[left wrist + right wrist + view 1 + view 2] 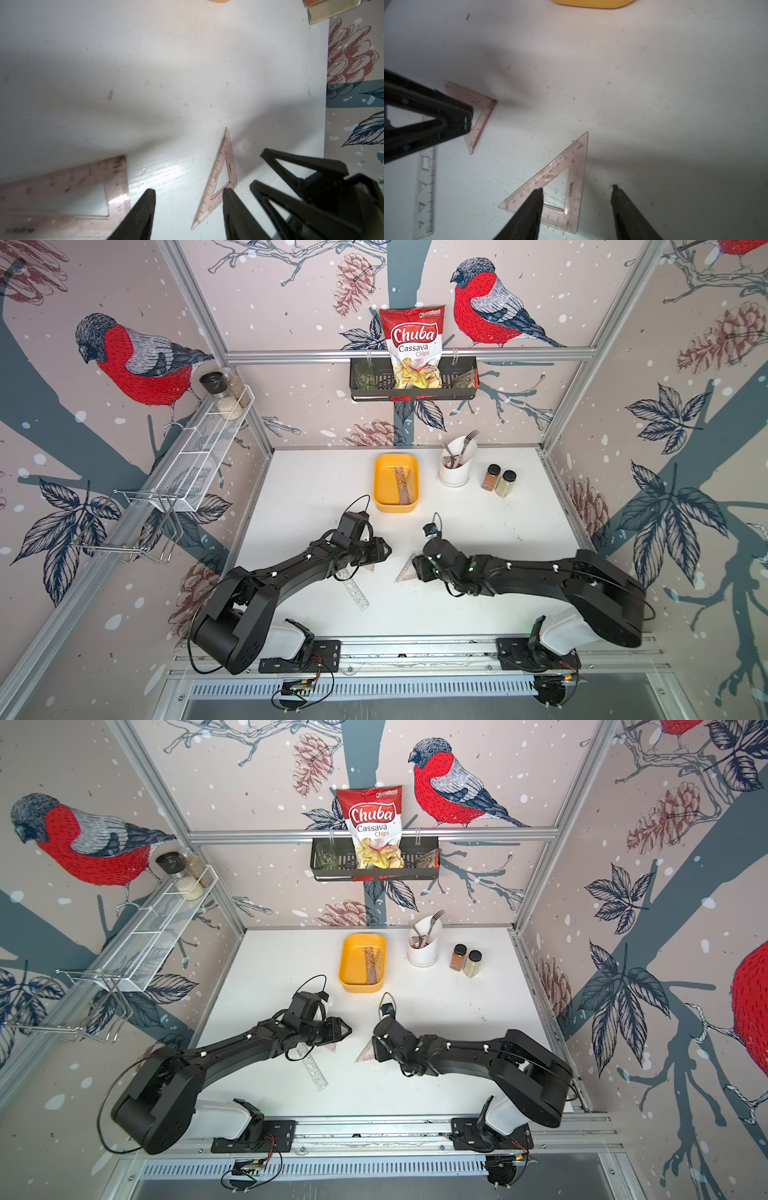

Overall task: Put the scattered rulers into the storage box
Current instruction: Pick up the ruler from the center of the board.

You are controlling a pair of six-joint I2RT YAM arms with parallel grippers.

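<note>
Pink plastic is partly straddled: one set square point(554, 166) lies under the spread, empty jaws of the right gripper point(577, 188), so lowering and pinching are judged next. Beside the left gripper point(189, 190), likewise spread and empty, a second set square point(483, 116) and one clear ruler point(357, 591) are seen. Ahead of both, the yellow box point(384, 485) holds others, too jumbled to be counted.

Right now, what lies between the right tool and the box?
The tip of a pink set square reaching out from under the right tool, then bare table up to the box; the right wrist view shows it.
</note>
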